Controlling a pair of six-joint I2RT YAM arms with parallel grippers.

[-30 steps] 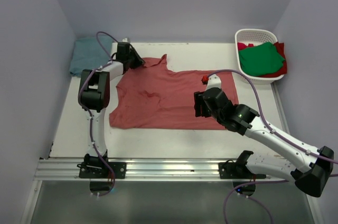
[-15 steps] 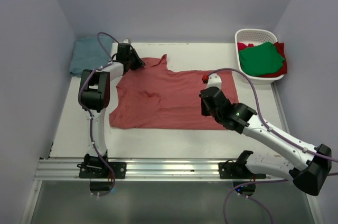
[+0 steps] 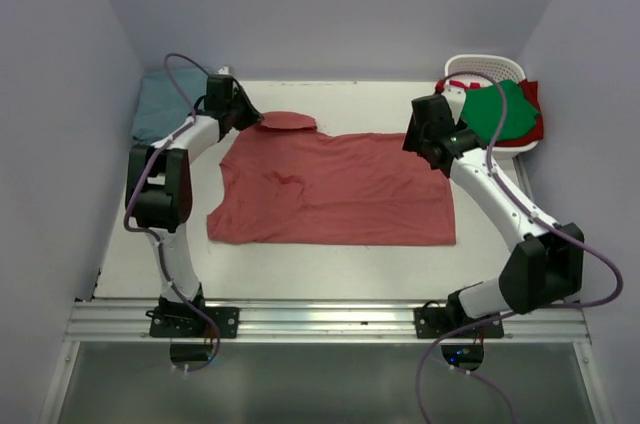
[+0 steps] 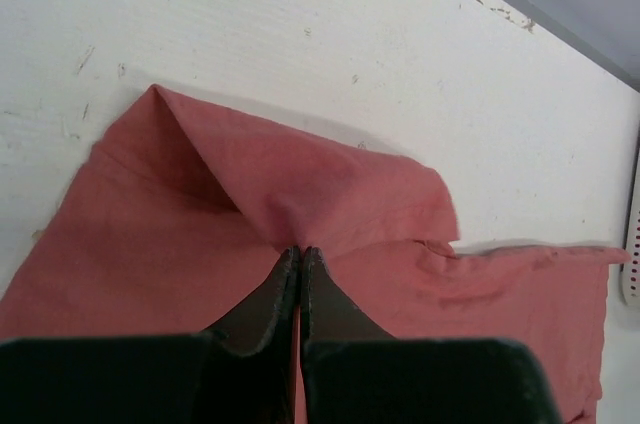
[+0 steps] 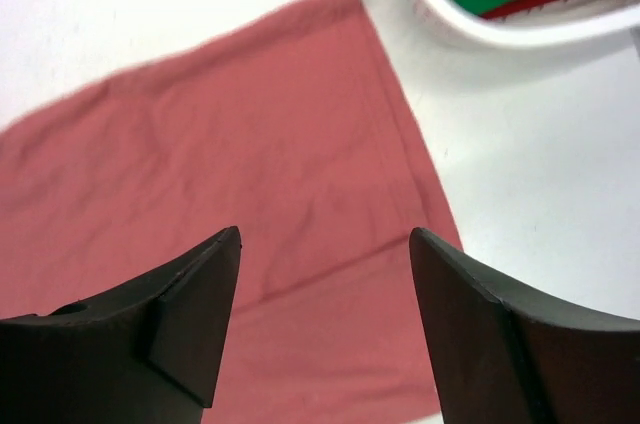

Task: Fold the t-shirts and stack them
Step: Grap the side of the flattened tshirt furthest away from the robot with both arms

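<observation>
While the left gripper [image 4: 299, 252] pinches a fold of the brick-red t-shirt [image 3: 330, 189] at its end farthest from the basket [image 3: 485, 62], the right gripper [image 5: 325, 234] hangs open near the basket (holding nothing); a one-sided pull could skew the cloth.

The left arm [image 3: 160, 189] reaches from its base to the far left, wrist turned to the right. The left gripper [image 4: 300, 254] is fully closed, its fingertips pinching a fold of the brick-red t-shirt [image 4: 150, 234]. The right arm [image 3: 500, 204] bends at an elbow set out to the right and extends far right, where the right gripper [image 5: 325, 236] points downward, jaws wide apart with nothing between them.
</observation>
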